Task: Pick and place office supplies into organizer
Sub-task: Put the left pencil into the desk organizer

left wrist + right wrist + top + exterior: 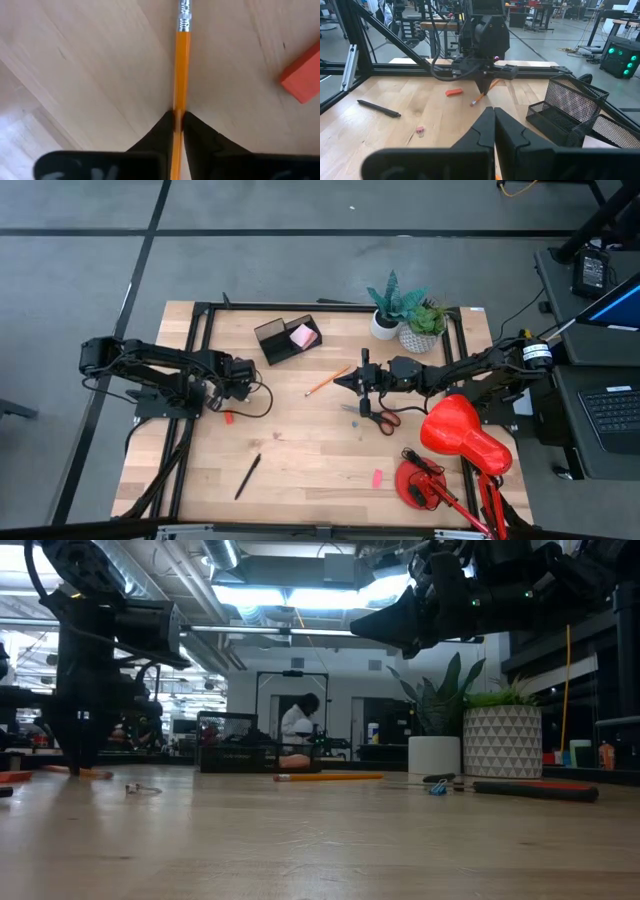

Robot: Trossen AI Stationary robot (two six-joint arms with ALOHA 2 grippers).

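An orange pencil [181, 65] lies on the wooden table at the left, with my left gripper [178, 116] pointing down and shut on it. From across the table the same gripper [482, 89] shows with the pencil [478, 99] under it. A red eraser [302, 77] lies beside the pencil. The black mesh organizer [285, 338] stands at the far middle with a pink sticky-note pad [303, 335] in it. My right gripper [342, 383] hovers shut and level over the table's middle, near a second pencil [328, 380] and the red-handled scissors [378, 418]. My left gripper pinches the pencil's shaft [179, 107] between its two fingers, some way back from the metal ferrule end [185, 17]. The fingers come from above, pointing down, one on each side of the shaft. The pencil appears to lie on the table.
A black pen [247, 476] and a small pink eraser [377, 477] lie toward the near edge. A red desk lamp [460, 435] stands at the near right, two potted plants [405, 315] at the far right. A dark frame [200, 315] borders the table.
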